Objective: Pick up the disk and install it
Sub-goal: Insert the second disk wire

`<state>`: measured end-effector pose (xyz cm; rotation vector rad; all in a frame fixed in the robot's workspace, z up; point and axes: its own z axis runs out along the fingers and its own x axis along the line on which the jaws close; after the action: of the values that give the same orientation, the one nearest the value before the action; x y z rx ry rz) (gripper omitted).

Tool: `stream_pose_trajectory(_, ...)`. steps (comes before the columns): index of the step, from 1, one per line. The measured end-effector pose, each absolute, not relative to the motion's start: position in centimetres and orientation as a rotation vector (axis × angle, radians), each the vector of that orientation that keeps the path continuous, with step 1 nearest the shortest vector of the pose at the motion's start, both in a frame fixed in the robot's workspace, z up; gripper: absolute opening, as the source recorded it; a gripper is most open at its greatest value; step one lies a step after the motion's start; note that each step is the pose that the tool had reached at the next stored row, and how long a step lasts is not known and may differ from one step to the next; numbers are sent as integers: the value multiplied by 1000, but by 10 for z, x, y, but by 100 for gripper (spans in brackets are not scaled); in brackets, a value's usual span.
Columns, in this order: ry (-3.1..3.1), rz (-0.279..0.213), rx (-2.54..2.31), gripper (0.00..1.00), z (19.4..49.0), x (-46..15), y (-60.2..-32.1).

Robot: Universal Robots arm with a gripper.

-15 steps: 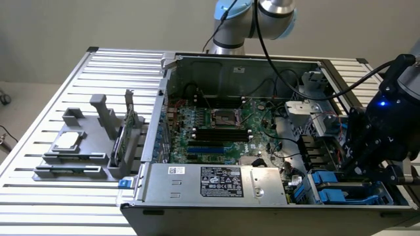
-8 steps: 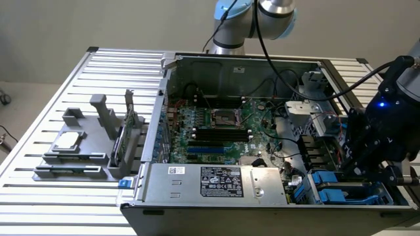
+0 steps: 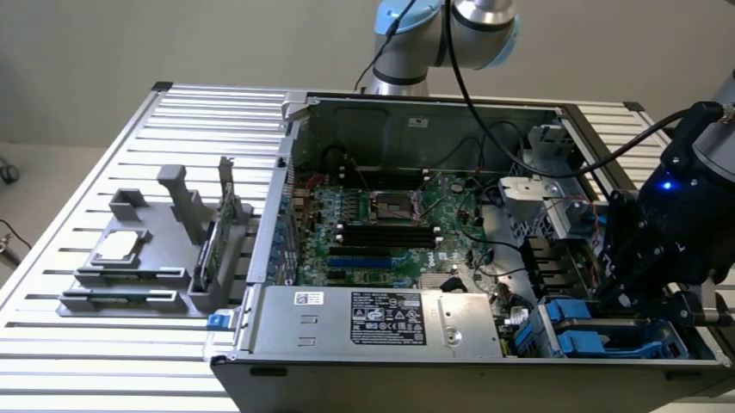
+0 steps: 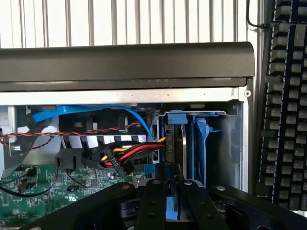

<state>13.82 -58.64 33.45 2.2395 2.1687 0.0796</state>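
The disk [image 4: 175, 141] stands on edge in the drive bay [image 4: 218, 143] at the front corner of the open computer case [image 3: 287, 172], showing a dark thin side with a blue tab on top. My gripper [image 4: 171, 191] reaches down over it. Its two black fingers [image 4: 154, 196] sit close on either side of the disk's near edge, shut on it. In the exterior view the gripper [image 3: 629, 288] hangs over the blue carrier rails [image 3: 580, 331] at the case's front, on the exterior view's right, and its body hides part of the disk.
Red, yellow and black power cables [image 4: 122, 155] and a blue data cable [image 4: 96, 110] run close beside the bay. A grey power supply [image 3: 379, 318] lies beside the motherboard [image 3: 379, 228]. A grey fixture holding a chip [image 3: 124, 249] stands left of the case. A keyboard [image 4: 288, 120] lies outside it.
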Motion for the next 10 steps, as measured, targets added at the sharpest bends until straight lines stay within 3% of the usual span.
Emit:
stream_pose_trajectory(5,2170,81,2241,18,334,138,-587)
stream_pose_trajectory(6,2170,80,2241,24,335,138,-587)
stream_pose_trajectory(10,2171,80,2242,24,343,138,-587)
